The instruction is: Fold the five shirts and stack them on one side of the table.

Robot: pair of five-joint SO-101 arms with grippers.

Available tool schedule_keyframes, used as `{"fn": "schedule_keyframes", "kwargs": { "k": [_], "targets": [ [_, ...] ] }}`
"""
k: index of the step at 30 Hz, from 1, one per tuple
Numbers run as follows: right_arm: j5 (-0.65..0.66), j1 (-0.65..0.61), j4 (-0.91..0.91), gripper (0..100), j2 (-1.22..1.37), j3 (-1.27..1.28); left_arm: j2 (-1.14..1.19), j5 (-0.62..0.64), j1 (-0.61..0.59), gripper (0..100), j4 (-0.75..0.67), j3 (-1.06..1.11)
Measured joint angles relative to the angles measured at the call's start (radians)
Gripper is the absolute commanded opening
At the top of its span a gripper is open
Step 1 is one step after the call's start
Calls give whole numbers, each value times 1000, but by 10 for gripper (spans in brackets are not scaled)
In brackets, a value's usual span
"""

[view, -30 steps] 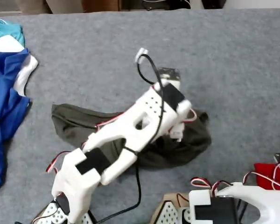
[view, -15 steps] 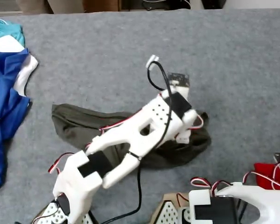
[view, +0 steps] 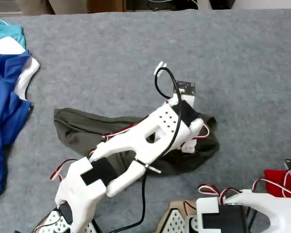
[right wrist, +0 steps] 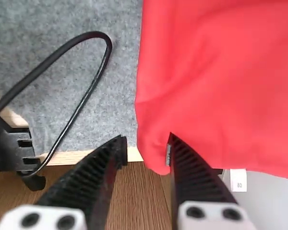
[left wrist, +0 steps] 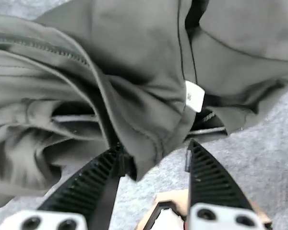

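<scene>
Judging by how the cloth lies, the task is at an early stage: nothing on the table looks folded and no stack has been started. The olive-green shirt [view: 72, 127] lies crumpled near the middle of the surface, a little toward the near edge, and the left arm [view: 136, 138] stretches across it from the near left corner. The left gripper [left wrist: 154, 146] sits right over that shirt with its jaws about half open. A loose fold of the olive cloth, below the white label [left wrist: 194, 96], hangs between them with nothing pinched yet.

At the left edge a blue shirt [view: 7, 111] with white in it lies in a loose heap, with a teal shirt [view: 7, 30] bunched at the far left corner. Whether the white is a separate garment I cannot tell. The red shirt [right wrist: 221, 72] lies at the near right corner, draped over the table's edge beside the right arm [view: 262, 211]. The right gripper [right wrist: 145, 139] has its jaws partly apart, with the shirt's lower corner between them and not clamped. So every shirt I can count remains to be flattened, folded and piled, probably starting with the olive one.

The surface is a grey felt cover [view: 242, 58], slightly mottled and lying flat, that reaches almost to the table's pale wooden edge [right wrist: 86, 155]. A black cable [right wrist: 77, 96] loops over the felt near the right arm's base. Below the edge is a brown wooden floor [right wrist: 134, 201], and past the far edge a narrow strip of brown and dark furniture [view: 104, 5] closes off the room
</scene>
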Motion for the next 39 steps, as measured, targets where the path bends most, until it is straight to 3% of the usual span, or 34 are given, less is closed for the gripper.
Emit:
{"fn": "schedule_keyframes", "kwargs": {
  "k": [3, 15, 22, 29, 39],
  "targets": [
    [0, 0, 0, 152, 0, 0, 2, 0, -2, 15, -44, 9],
    [0, 0, 0, 152, 0, 0, 6, 0, -12, 19, -81, 14],
    [-18, -44, 3, 152, 0, -2, 6, -75, -175, 19, -20, -49],
    [-207, -347, 83, 152, 0, -48, 6, -264, -468, 19, 120, -284],
    [-569, -970, 97, 154, 0, -115, 6, -445, -890, 19, 135, -436]
  ]
}}
